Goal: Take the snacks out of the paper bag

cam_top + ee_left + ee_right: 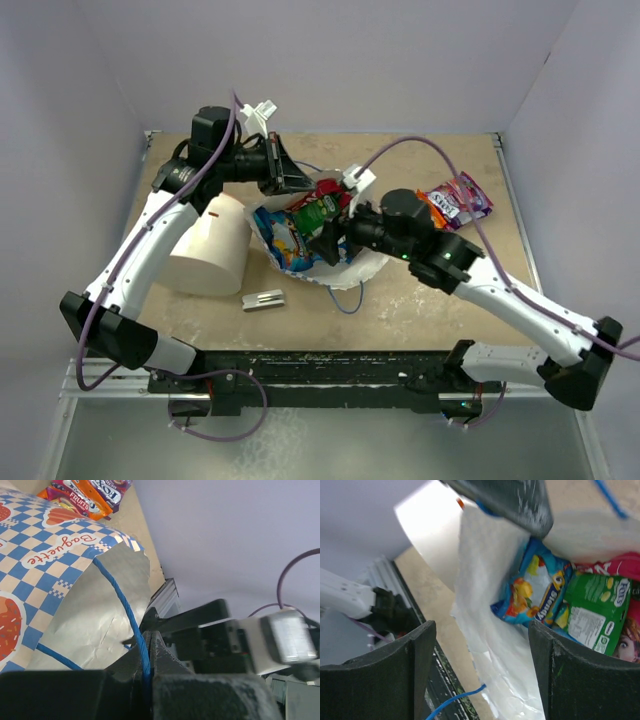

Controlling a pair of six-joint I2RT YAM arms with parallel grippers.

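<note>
Handling the snacks calls for a light touch. The foil packets look light, soft and slippery, so pinching a sealed edge seam is judged safest.

Top view, left to right:
- The white cylinder stands just beside the paper bag, with the grey clip near it.
- The bag lies open at table centre with packets inside.
- The left gripper is at the bag's far rim.
- The right gripper is at the bag's mouth.
- The loose packets lie apart on the right.

Only the left wrist view shows the left jaws pressed together on the blue string handle.

Only the right wrist view shows the right jaws spread and empty, facing the blue packet and the green packet.
</note>
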